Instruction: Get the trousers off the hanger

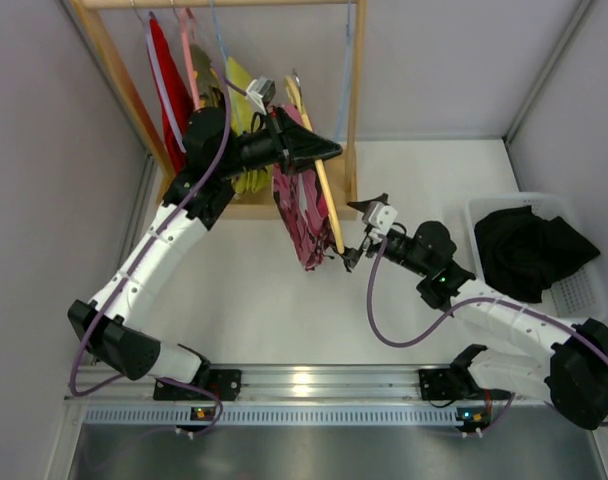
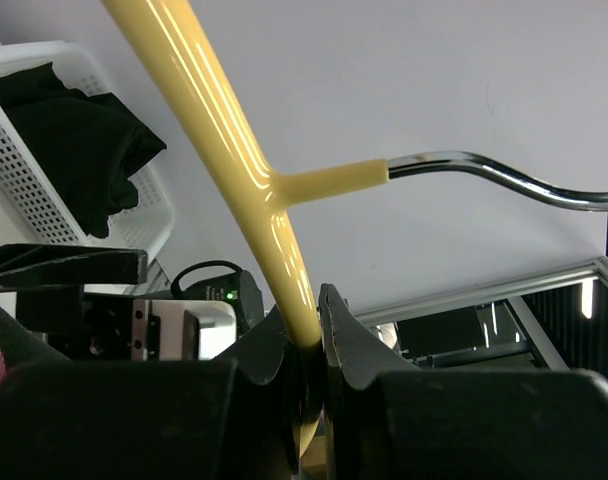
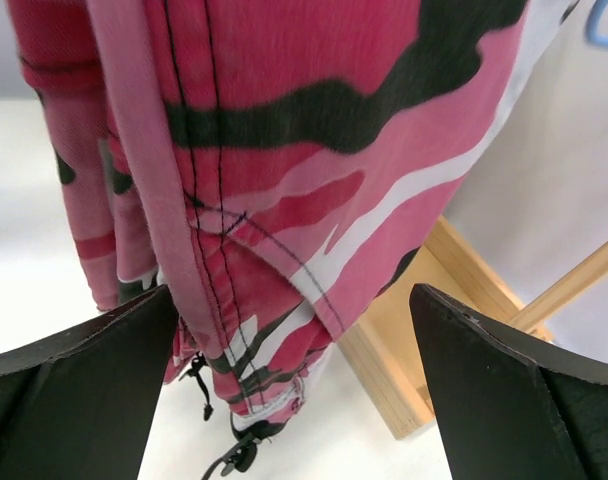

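**One pair in the basket, one pair on the hanger**

A white table (image 1: pixel 284 300) carried a wooden rack (image 1: pixel 356 100) at its far side and a white basket (image 1: pixel 584 290) at the right. The black trousers (image 1: pixel 529 250) lay bunched inside the basket. The camouflage trousers (image 1: pixel 304 225), pink, white and black, hung draped over a pale yellow hanger (image 1: pixel 329 200) in front of the rack. The left tool (image 1: pixel 319 150) was clamped on the hanger's arm, near its metal hook. The right tool (image 1: pixel 349 258) stood wide open just beside the lower hem, holding nothing.

The cloth looked light, soft and limp, likely to slide off the smooth hanger under a steady pull. The stitched hem near the dangling drawstring (image 3: pixel 234 455) seemed the sturdiest place to pinch. No brand, label or writing could be read.
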Controlling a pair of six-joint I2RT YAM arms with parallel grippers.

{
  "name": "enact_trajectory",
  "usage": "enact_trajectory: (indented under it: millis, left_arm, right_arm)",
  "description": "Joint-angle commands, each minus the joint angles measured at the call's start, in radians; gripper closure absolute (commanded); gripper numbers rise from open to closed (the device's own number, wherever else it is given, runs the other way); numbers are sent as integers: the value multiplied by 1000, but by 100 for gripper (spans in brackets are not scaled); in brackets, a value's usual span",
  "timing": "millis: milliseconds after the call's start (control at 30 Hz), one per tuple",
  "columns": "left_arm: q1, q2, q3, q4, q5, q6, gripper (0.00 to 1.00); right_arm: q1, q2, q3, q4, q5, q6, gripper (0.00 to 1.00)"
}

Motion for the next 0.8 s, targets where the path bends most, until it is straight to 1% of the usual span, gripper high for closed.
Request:
enact_trajectory:
  millis: [0, 233, 467, 767]
  left_arm:
    - [-7, -60, 99, 230, 5, 16, 100]
    - [-7, -58, 112, 231, -1, 9, 100]
    - [-9, -60, 122, 230, -1, 6, 100]
    - [-9, -63, 119, 231, -1, 6, 100]
  right_arm:
    - [21, 35, 12, 99, -3, -35, 1]
    - [33, 58, 0, 108, 5, -56, 1]
    - [35, 70, -18, 118, 42, -112, 1]
    - [33, 89, 0, 153, 80, -80, 1]
